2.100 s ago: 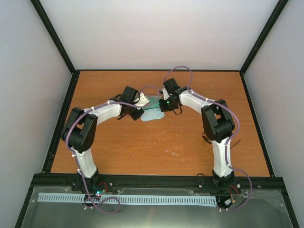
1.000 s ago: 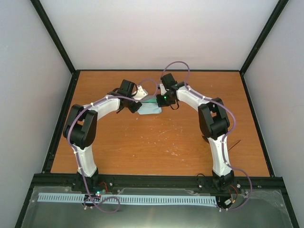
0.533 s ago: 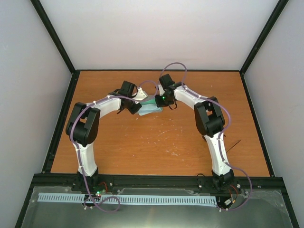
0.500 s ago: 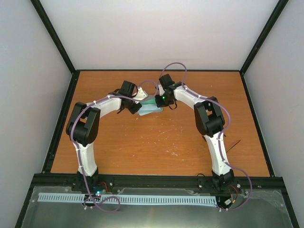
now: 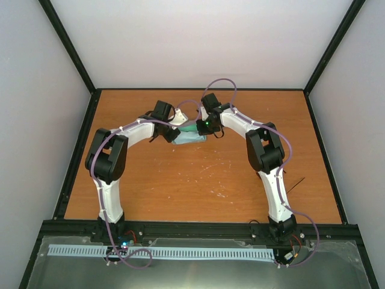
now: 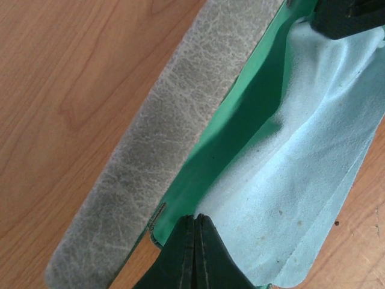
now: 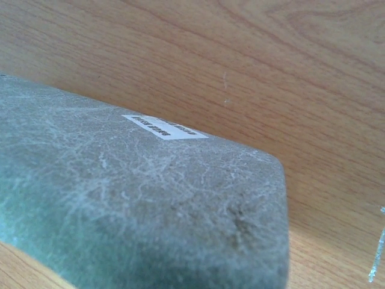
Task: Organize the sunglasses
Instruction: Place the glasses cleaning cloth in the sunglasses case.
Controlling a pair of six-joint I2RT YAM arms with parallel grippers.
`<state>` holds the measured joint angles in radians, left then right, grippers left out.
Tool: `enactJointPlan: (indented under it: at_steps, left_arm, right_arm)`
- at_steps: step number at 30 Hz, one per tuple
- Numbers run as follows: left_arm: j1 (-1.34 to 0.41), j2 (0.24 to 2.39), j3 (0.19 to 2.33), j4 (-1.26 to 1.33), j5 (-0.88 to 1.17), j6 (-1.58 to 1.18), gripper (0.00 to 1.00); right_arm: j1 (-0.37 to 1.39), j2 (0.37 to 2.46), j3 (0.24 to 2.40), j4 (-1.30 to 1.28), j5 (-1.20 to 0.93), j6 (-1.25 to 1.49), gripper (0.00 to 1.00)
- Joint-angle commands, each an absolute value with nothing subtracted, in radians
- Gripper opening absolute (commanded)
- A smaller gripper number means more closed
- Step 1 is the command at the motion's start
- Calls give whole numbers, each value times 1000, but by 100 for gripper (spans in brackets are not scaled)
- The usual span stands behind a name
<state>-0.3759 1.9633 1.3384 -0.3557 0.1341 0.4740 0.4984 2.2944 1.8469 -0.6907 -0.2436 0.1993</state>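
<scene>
The grey case point(image 5: 194, 130) lies open on the table between both grippers, its green lining point(image 6: 240, 108) showing. The pale blue cloth point(image 6: 301, 150) lies in and over the lining and also shows in the top view point(image 5: 190, 139). My left gripper point(image 6: 197, 218) is shut, its tips at the cloth's near edge on the lining; it also shows in the top view point(image 5: 174, 135). My right gripper point(image 5: 204, 127) is at the case's far end, where its dark fingers point(image 6: 349, 18) grip the cloth. The case's grey outside point(image 7: 138, 198) fills the right wrist view. The sunglasses are hidden.
A white label point(image 7: 165, 126) sits on the case's outside. The orange wooden table point(image 5: 198, 180) is bounded by black frame rails point(image 5: 78, 150) and pale walls. A thin dark strand point(image 5: 295, 185) lies beside the right arm's lower link.
Both grippers have moved away from the bases. The cloth, which stuck out toward the front, now lies drawn in against the case.
</scene>
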Motion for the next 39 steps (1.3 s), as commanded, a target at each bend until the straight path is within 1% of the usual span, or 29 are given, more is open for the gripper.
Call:
enactJointPlan:
  at_steps: [1,17,19,20,21,24,26,27,29,31,35,37,39]
  left_arm:
    - [-367,1989,1373,-352,141,477,1]
    - [-367,1980,1358,-310,115,468,2]
    - [-367,1982,1356,-315,116,469,6]
    - [-367,1983,1355,-319,116,465,11]
    - [-367,1983,1353,-321,116,464,13]
    - [-367,1974,1345,-318,115,459,16]
    - [-368,1970,1341,-317,113,457,22]
    - [-368,1968,1340,-317,112,456,23]
    - [-368,1963,1339,-318,108,452,25]
    - [-368,1955,1338,-316,107,446,31]
    - [-373,1915,1321,-317,113,430,36]
    - [-380,1891,1307,-313,116,417,37]
    - [-390,1863,1279,-311,125,400,37]
  right_arm:
    - [502,2298,1868,-677,-237,202,3]
    - [505,2267,1820,-617,-225,214,3]
    - [505,2273,1823,-625,-227,213,6]
    - [505,2274,1824,-627,-227,213,10]
    - [505,2273,1822,-628,-224,214,13]
    - [504,2261,1816,-614,-214,216,13]
    - [505,2258,1814,-607,-211,216,13]
    - [505,2256,1816,-606,-209,216,13]
    - [504,2251,1814,-603,-207,219,17]
    - [505,2229,1802,-593,-200,223,20]
    - [505,2165,1764,-581,-166,229,26]
    - [505,2115,1721,-570,-144,235,30]
    - [505,2058,1659,-554,-120,242,32]
